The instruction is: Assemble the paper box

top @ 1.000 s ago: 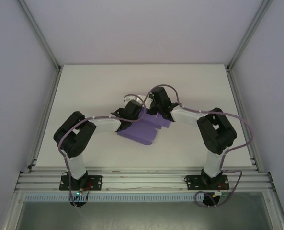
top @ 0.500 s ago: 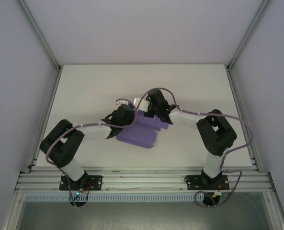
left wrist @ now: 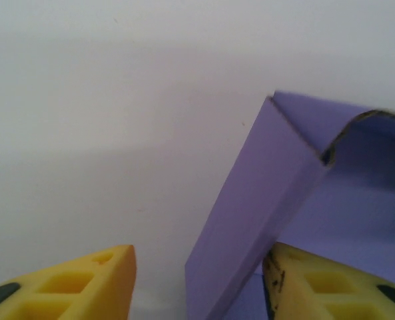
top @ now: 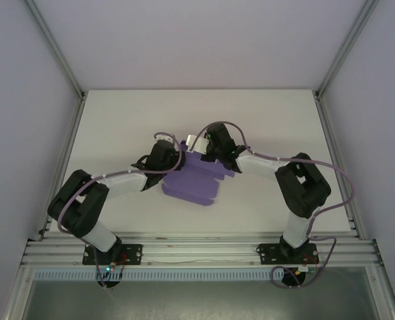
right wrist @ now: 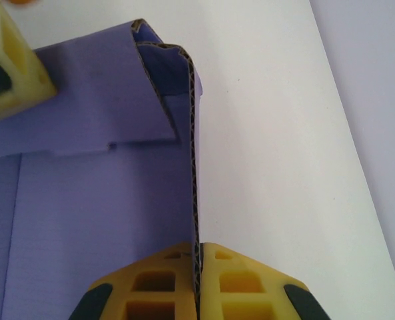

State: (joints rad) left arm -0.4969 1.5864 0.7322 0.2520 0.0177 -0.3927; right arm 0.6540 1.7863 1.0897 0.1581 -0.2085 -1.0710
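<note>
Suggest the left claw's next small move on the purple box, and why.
Probably close the left claw on the raised flap standing between its open jaws. The right claw pinches an upright wall of the paper box, which should steady it.

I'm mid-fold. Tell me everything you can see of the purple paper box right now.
The paper box is purple corrugated card, partly folded, lying on the white table between the two arms. Its base panel lies flat. One side wall stands upright with its fluted edge showing, and a flap bends inward from its far end. The right gripper has its jaws shut on that wall's edge. The left gripper, jaws apart, straddles a raised flap; whether it touches is unclear.
</note>
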